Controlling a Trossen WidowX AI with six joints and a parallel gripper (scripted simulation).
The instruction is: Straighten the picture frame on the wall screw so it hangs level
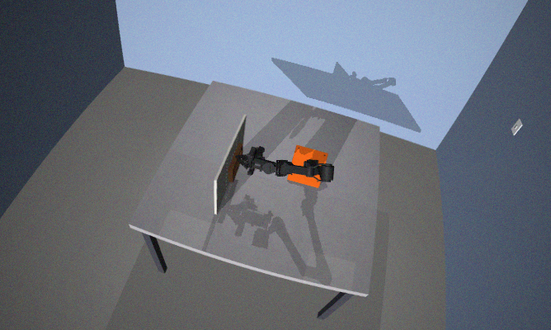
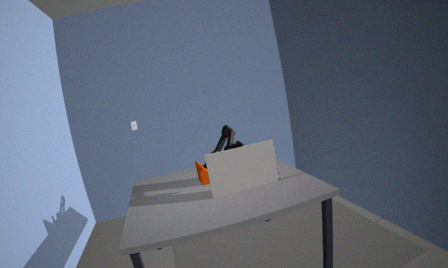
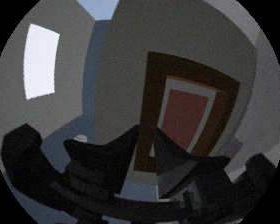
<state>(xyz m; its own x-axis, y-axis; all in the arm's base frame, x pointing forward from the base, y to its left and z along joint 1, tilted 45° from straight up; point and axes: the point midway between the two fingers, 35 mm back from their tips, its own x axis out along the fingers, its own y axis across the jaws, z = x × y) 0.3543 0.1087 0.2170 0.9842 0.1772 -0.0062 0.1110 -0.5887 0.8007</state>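
Note:
The picture frame is brown, with a pale mat and a reddish picture. It is on the grey face of the upright panel. My gripper is shut on the frame's upper bar, which shows on the left side of the wrist view, near one end of that bar. The panel hides the frame and the fingers in the exterior view. The screw and the notched strip are hidden. The frame's exact tilt cannot be told from these slanted views.
The panel stands on the grey table. My arm's orange base is on the same table, facing the frame side of the panel. A small white plate is on a room wall.

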